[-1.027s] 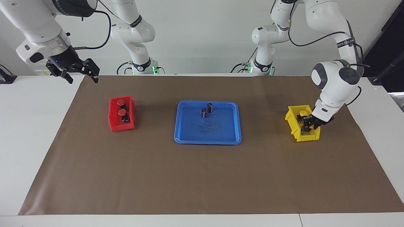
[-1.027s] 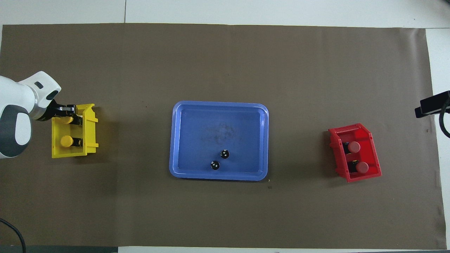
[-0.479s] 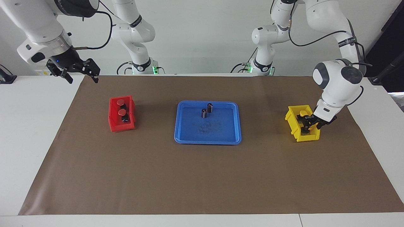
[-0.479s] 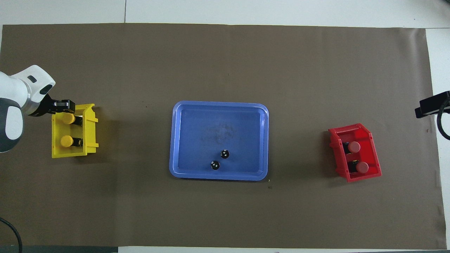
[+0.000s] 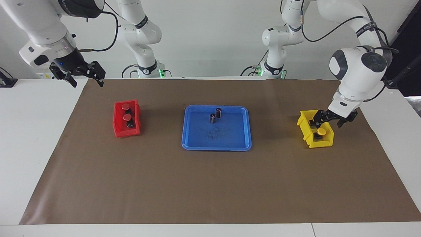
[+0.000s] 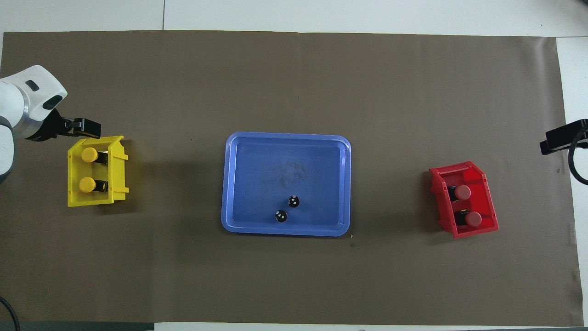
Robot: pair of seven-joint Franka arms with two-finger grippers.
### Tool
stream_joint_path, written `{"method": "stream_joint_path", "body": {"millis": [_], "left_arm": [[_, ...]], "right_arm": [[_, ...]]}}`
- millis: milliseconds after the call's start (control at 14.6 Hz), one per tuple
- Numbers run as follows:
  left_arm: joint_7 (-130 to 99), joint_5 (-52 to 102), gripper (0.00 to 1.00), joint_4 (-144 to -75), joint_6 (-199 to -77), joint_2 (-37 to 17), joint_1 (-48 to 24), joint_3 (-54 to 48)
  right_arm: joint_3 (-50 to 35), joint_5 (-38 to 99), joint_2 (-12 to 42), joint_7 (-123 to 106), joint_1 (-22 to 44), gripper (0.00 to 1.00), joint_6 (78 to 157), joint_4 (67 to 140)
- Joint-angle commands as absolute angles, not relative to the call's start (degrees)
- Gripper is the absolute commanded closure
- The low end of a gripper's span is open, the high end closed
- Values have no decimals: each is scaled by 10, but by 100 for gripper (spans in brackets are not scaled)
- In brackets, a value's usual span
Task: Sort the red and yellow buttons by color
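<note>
Two yellow buttons point(image 6: 88, 155) point(image 6: 87, 185) lie in the yellow bin point(image 6: 118, 171) at the left arm's end of the table. In the facing view one of them point(image 5: 321, 131) shows in the bin point(image 5: 304, 127). My left gripper point(image 5: 329, 121) is open and empty just above that bin; it also shows in the overhead view point(image 6: 85, 128). Two red buttons point(image 5: 125, 106) point(image 5: 127, 117) lie in the red bin point(image 5: 118, 127) at the right arm's end, also in the overhead view point(image 6: 462, 192) point(image 6: 473, 219). My right gripper point(image 5: 84, 76) waits open, raised over the mat's corner.
A blue tray point(image 5: 197, 144) sits mid-table, also seen from overhead point(image 6: 239, 184). Two dark upright cylinders point(image 5: 218, 112) point(image 5: 212, 118) stand in its part nearer the robots. A brown mat point(image 5: 210, 184) covers the table.
My left gripper has let go of a yellow button in the yellow bin and risen out of it, open. The right gripper has barely moved.
</note>
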State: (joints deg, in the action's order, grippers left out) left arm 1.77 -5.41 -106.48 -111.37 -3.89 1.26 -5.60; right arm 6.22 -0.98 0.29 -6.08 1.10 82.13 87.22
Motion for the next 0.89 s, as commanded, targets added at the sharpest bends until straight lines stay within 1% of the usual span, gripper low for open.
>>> {"method": "stream_joint_path", "body": {"millis": [0, 68, 411, 822], "left_arm": [[21, -35, 0, -972, -994, -38, -3, -59], [21, -22, 0, -947, -967, -40, -9, -59], [24, -14, 0, -897, -918, -37, -9, -62], [43, -11, 0, -896, -914, -27, -3, -55]], "right_arm": [[59, -12, -11, -54, 10, 0, 823, 889], [59, -12, -11, -54, 10, 0, 823, 889], [59, -12, -11, -54, 10, 0, 823, 888], [59, -12, -11, -54, 10, 0, 823, 889]]}}
